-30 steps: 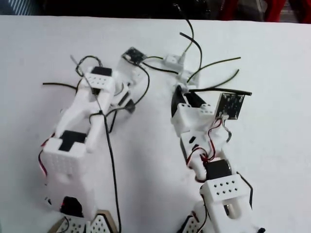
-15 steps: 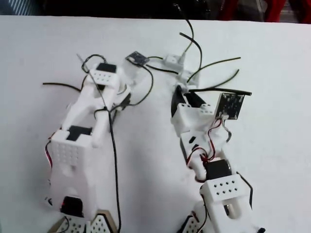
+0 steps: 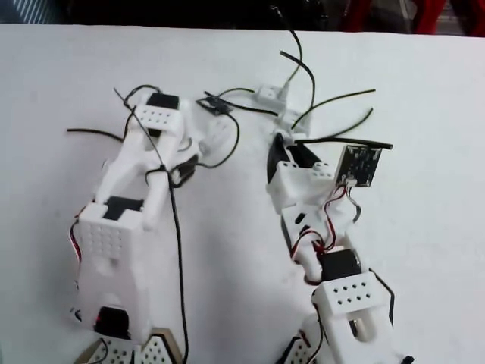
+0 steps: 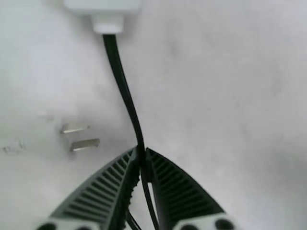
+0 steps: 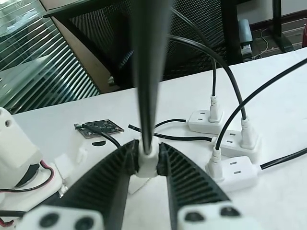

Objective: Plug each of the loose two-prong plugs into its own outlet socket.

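My right gripper is shut on a white two-prong plug, whose black cable rises toward the camera. It hangs a short way from a cluster of three white outlet sockets, each with a plug in it. From above, the right gripper sits just short of the sockets. My left gripper is shut on a thin black cable that runs to a white plug body. Two bare metal prongs lie on the table beside that cable. The left gripper is left of the sockets.
The white table carries several loose black cables spreading right of the sockets and one at the left. A small dark circuit board on the left arm's wrist sits near the sockets. A dark chair stands behind the table.
The left arm has stretched farther across the table, carrying its wrist board rightward toward the sockets. The right arm has not moved.
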Action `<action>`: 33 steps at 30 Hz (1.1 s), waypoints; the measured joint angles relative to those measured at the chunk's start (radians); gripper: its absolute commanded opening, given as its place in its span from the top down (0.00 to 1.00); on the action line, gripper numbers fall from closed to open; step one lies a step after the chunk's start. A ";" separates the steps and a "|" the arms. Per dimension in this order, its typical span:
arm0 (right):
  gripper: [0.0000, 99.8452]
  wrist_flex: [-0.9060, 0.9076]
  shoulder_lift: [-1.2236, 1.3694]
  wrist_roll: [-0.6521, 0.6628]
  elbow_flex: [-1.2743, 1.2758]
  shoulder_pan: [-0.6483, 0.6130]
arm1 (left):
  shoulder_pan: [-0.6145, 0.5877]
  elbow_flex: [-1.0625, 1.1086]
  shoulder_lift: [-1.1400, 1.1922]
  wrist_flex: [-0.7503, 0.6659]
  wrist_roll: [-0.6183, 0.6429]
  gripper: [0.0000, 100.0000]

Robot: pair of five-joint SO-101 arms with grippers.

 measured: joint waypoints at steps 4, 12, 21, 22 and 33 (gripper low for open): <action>0.98 0.000 0.000 0.000 0.000 0.000 | 0.000 0.000 0.000 0.069 0.000 0.98; 0.98 0.000 0.000 0.000 0.000 0.000 | -0.005 0.000 0.000 0.155 0.000 0.98; 0.98 0.000 0.000 0.000 0.000 0.002 | -0.052 0.123 -0.129 0.181 -0.014 0.98; 0.98 0.000 0.000 0.000 0.000 0.000 | -0.052 0.166 -0.175 0.181 -0.025 0.98; 0.98 0.000 0.002 0.000 0.003 -0.026 | -0.060 0.720 -0.740 -0.049 -0.107 0.83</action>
